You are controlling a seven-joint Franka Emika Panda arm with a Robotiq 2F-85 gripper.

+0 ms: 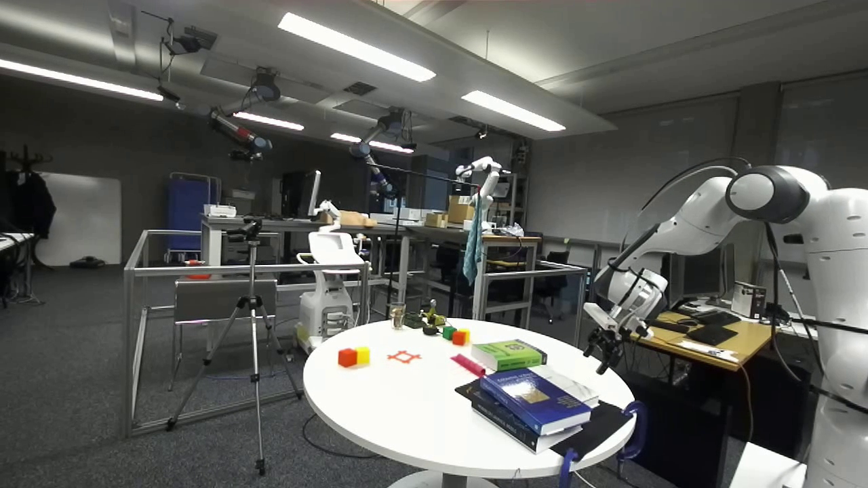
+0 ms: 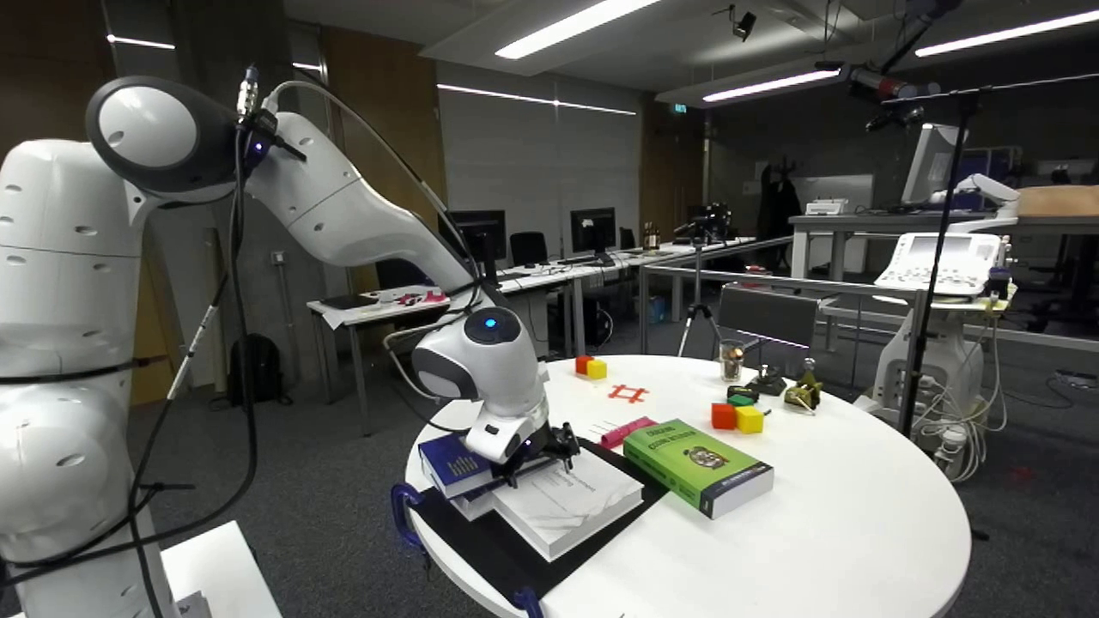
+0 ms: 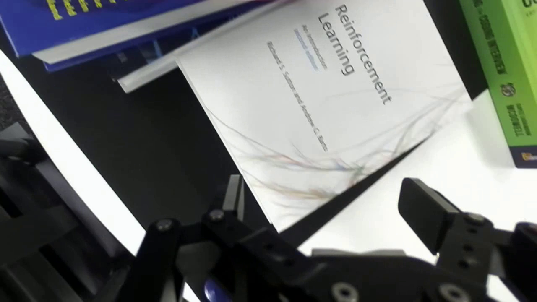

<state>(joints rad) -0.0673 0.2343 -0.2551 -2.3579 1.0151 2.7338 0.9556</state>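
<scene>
My gripper point(image 3: 327, 197) stands open with nothing between its pads point(image 3: 426, 214). In the wrist view it spans the near end of a white "Reinforcement Learning" book point(image 3: 289, 96), which lies flat on a black mat point(image 3: 147, 142). In an exterior view the gripper point(image 2: 541, 475) appears just over that white book point(image 2: 575, 506); whether it touches cannot be told. Beside it a blue book point(image 1: 536, 396) rests on a dark-spined book point(image 1: 505, 428). A thick green book point(image 2: 695, 463) lies flat on the white table beyond the white book.
The round white table point(image 1: 386, 407) also bears a pink roll point(image 1: 468, 364), an orange-red lattice point(image 1: 404, 356), a red cube point(image 1: 347, 357) with a yellow cube point(image 1: 363, 355), more cubes, and a glass point(image 2: 731, 360). Blue clamps point(image 2: 403, 515) grip the table edge by the mat.
</scene>
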